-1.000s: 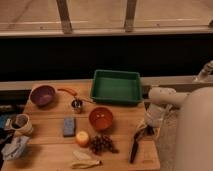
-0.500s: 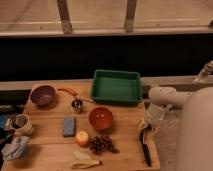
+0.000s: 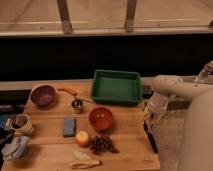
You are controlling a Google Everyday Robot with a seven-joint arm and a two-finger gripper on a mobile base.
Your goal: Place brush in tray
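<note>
Only the one camera view to go on. The hand (image 3: 148, 119) sits low over the right edge of the bench (image 3: 125, 127), at the end of the white arm (image 3: 172, 86) that comes in from the right. As far as I can see it's clamped on the top end of the brush (image 3: 151, 139), which slants down and to the right along that bench edge. The green tray (image 3: 116, 75) is at the back of the bench, up and left of the hand, well apart from the brush. The orange bowl (image 3: 101, 118) is just in front of the tray, with grapes (image 3: 101, 144) nearer the camera, a blue sponge (image 3: 69, 126) to the left and a purple bowl (image 3: 43, 95) at the far left.
</note>
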